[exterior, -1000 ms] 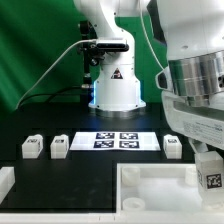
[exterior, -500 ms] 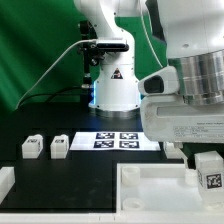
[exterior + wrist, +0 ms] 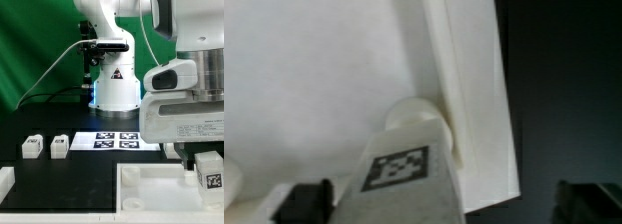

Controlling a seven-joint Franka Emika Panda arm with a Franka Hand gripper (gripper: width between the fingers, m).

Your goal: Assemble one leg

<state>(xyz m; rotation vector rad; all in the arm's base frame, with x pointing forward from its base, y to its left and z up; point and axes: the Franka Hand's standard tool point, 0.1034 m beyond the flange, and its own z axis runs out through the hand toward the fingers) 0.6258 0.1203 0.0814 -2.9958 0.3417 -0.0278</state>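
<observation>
My gripper [image 3: 205,166] is closing on a leg [image 3: 211,174], a small white block with a black-and-white tag, at the exterior view's right. The leg is over the far right corner of the big white panel [image 3: 150,188]. In the wrist view the leg [image 3: 402,175] sits between the dark fingers [image 3: 299,206], its rounded end close to the panel's [image 3: 313,80] raised edge. Whether the end touches the panel I cannot tell. Two more legs [image 3: 32,147] [image 3: 59,146] stand on the black table at the left.
The marker board [image 3: 115,140] lies on the table behind the panel, in front of the arm's white base [image 3: 115,90]. A white block [image 3: 5,182] sits at the front left edge. The arm's body hides the table's right side.
The gripper has turned and now partly hides the leg that stood at the right. The leg between the fingers has not risen.
</observation>
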